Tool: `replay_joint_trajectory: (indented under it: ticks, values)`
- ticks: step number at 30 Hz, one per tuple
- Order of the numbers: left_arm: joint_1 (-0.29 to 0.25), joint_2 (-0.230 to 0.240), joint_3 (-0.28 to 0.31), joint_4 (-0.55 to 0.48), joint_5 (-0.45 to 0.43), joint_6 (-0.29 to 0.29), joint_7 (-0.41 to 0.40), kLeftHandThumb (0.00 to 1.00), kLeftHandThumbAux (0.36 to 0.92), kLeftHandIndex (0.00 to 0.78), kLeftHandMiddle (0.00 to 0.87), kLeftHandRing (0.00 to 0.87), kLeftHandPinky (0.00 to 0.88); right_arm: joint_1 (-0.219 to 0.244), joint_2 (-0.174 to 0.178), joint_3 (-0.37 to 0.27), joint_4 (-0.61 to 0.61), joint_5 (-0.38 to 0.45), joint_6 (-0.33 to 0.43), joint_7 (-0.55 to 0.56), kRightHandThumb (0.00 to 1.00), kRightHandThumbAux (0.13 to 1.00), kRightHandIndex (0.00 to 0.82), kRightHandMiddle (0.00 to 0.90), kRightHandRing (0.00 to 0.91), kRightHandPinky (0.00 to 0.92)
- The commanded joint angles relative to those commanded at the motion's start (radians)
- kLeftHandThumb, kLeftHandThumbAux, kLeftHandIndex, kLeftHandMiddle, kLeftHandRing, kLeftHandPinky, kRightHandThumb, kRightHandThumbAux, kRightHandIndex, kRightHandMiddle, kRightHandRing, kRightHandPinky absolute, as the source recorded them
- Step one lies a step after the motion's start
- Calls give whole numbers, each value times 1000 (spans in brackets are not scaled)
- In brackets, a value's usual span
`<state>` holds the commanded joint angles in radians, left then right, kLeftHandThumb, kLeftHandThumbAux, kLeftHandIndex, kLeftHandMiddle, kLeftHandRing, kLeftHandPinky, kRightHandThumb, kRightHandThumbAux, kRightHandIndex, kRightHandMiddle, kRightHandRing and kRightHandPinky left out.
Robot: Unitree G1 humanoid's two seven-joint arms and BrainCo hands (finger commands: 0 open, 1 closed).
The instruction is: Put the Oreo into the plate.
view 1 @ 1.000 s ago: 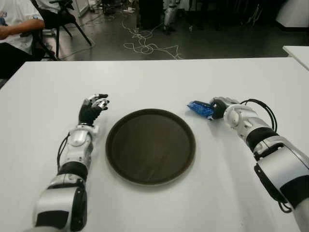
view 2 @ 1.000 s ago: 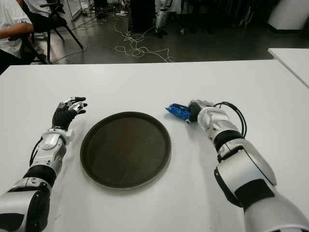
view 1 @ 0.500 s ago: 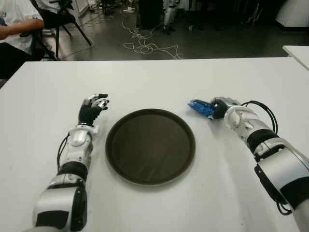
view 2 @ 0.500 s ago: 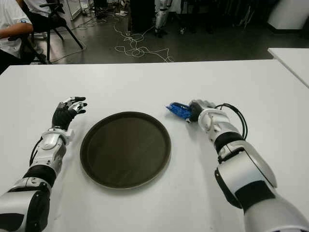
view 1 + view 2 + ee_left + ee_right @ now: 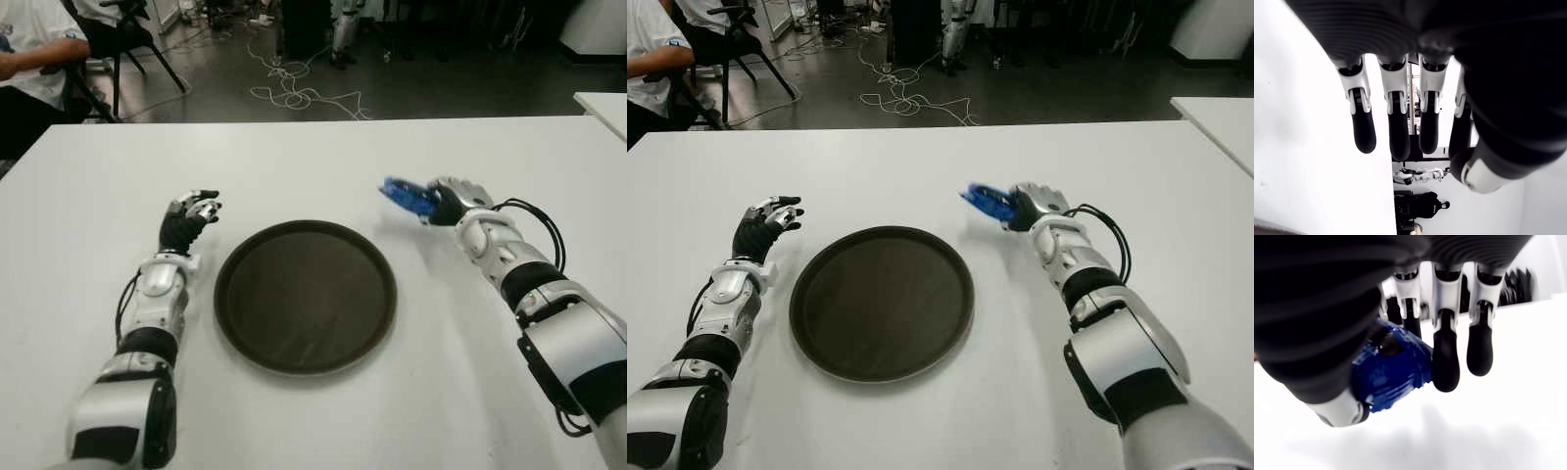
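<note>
White table point(image 5: 313, 411) carries an unfilled plate point(image 5: 306, 296); right hand point(image 5: 453, 201) fingers grip the Oreo point(image 5: 408, 197), raised beside it. Left hand point(image 5: 186, 220) relaxed, holding nothing.

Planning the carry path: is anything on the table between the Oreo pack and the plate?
No. The right hand holds the Oreo pack off the table; in both eye views only bare white table separates it from the plate.
</note>
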<state>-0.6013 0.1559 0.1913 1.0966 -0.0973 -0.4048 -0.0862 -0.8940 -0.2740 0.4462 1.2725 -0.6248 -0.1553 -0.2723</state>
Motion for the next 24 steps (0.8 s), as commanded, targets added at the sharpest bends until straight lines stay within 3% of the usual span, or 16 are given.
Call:
replay_joint_trajectory:
  ticks: [7, 13, 21, 24]
  values:
    - [-1, 2, 2, 3, 0, 4, -3, 675, 722, 398, 276, 281, 309, 7, -4, -13, -24, 10, -25, -22, 680, 736, 429, 674, 673, 655]
    - [4, 3, 0, -6, 6, 3, 1, 674, 722, 398, 281, 282, 303, 31, -14, -27, -112, 13, -59, -84, 682, 736, 430, 703, 700, 671]
    - [7, 7, -2, -7, 9, -2, -1, 675, 723, 398, 282, 276, 303, 106, -23, -27, -256, -1, -124, -171, 683, 736, 431, 718, 717, 682]
    - [7, 8, -1, -7, 8, -2, -5, 676, 723, 398, 280, 277, 310, 157, -22, -16, -372, -18, -123, -171, 683, 736, 432, 718, 716, 667]
